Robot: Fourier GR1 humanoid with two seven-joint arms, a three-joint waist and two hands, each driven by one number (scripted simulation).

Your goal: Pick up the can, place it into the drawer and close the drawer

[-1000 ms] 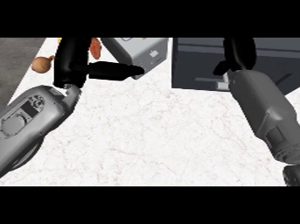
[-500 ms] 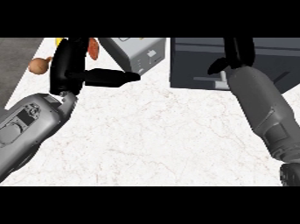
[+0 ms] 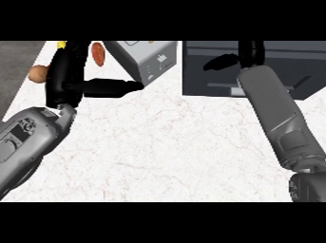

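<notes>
No can shows in the head view. The dark grey drawer unit stands at the back right, its front face with a pale handle strip towards me. My right hand lies over the unit's top. Its fingers run straight up out of the picture, its thumb sticks out to the left, and I see nothing in it. My left hand stands at the back left with fingers up and its thumb pointing right, open and holding nothing.
A light grey box-shaped appliance sits at the back between the hands. A reddish-brown item and a round tan item lie behind the left hand. The white marble counter fills the middle and front.
The left hand has drifted slightly down and left, and its forearm has moved with it. The right hand's thumb has spread out to the left. The drawer unit has not visibly moved.
</notes>
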